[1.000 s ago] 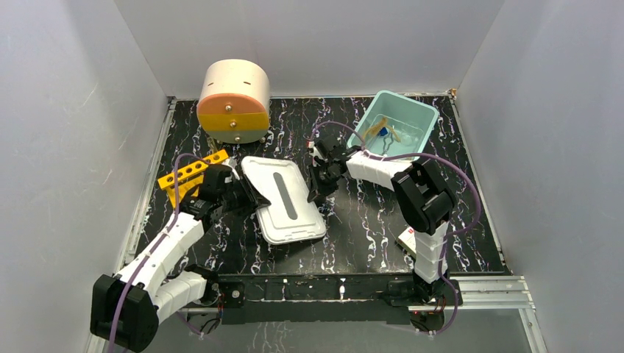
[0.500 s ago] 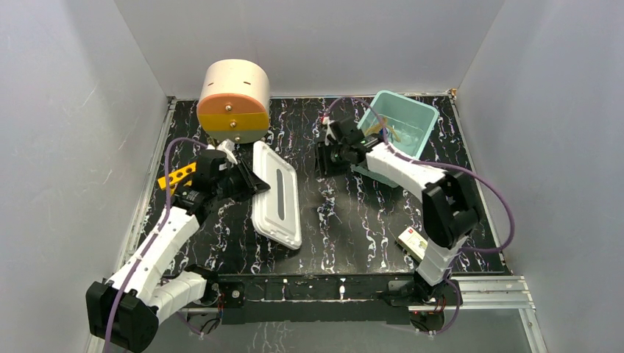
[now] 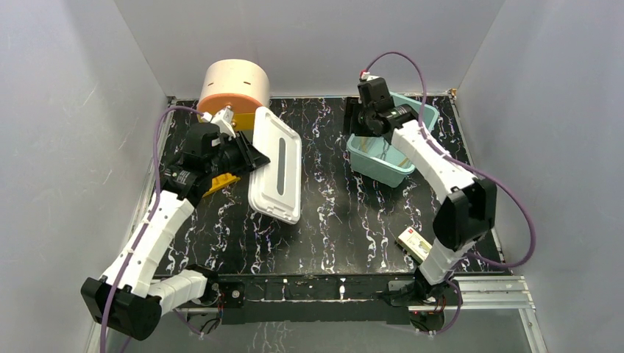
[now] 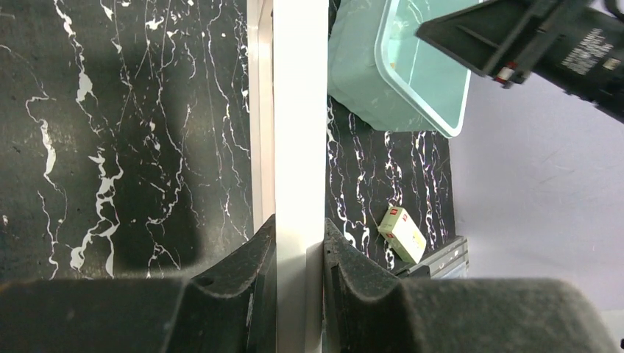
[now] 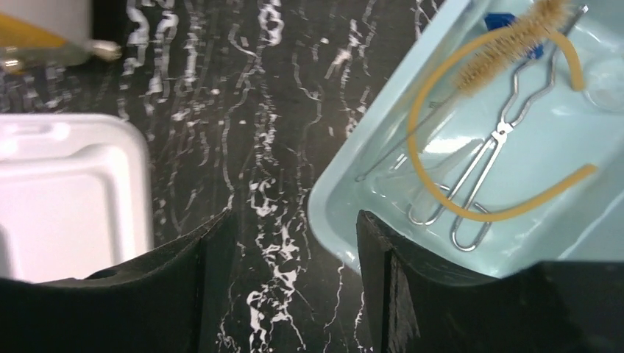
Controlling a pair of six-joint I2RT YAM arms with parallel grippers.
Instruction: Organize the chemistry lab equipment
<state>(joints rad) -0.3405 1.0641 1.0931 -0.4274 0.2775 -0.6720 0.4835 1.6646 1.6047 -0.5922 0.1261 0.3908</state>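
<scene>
1. The left hand [image 4: 298, 250] is clamped on one edge of the white lid [image 4: 300, 110]. It holds the lid raised and tilted over the left half of the worktop [image 3: 353, 213].
2. Just beside that hand, partly hidden under its arm, the rack [image 3: 221, 181] lies on the worktop, outside any container.
3. The lid's long axis runs roughly near to far, and its far end points at the back wall.
4. Farther back and to the right, the right hand [image 5: 294, 279] hangs with its jaws apart and nothing between them, just over the near left corner of the bin [image 5: 346, 191].
5. In the bin lie the hose [image 5: 544, 195] in a loose loop, the clamp [image 5: 486, 169] across it, a brush [image 5: 515, 37] and the blue-tipped piece [image 5: 506, 20].
6. The bin lies right of the lid and farther back, well apart from it, with bare worktop between them. The right hand is much the nearer to the bin, the left hand to the rack.
7. The rack probably has to go in before the lid goes on. If the lid goes across first, it must swing right and lie flat.
</scene>
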